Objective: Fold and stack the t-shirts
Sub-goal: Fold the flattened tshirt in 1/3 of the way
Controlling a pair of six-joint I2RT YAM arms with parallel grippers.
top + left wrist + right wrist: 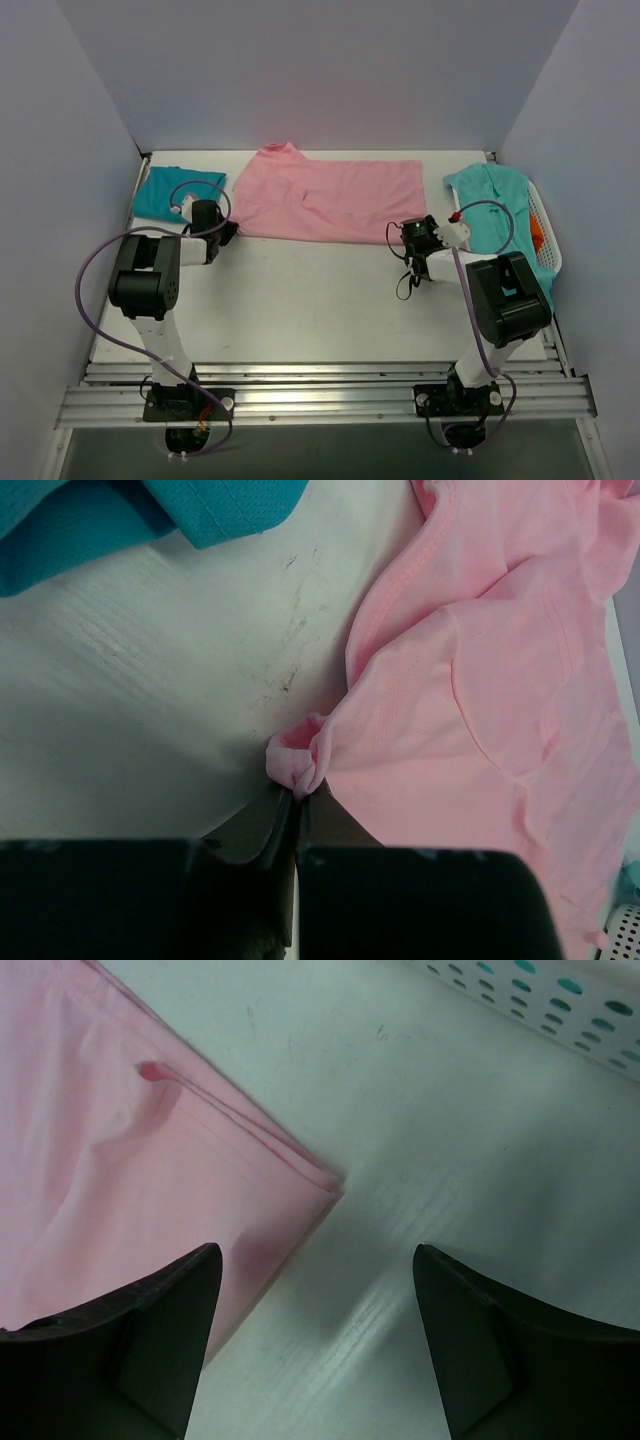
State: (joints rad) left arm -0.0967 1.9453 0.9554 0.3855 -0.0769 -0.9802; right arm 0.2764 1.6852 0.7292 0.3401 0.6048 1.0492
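Note:
The light pink t-shirt (330,198) lies folded lengthwise across the back of the table. My left gripper (228,233) is shut on its near left corner; the pinched cloth bunches at the fingertips in the left wrist view (297,763). My right gripper (412,240) is open just above the table at the shirt's near right corner (325,1182), the left finger (170,1300) over the cloth edge, the right finger (470,1310) over bare table. The darker teal t-shirt (170,192) lies folded at the back left. The aqua-green t-shirt (495,205) drapes over the basket on the right.
A white plastic laundry basket (545,225) stands at the right edge, with something orange inside; its perforated wall shows in the right wrist view (540,995). Grey walls enclose the table on three sides. Purple cables loop from both arms.

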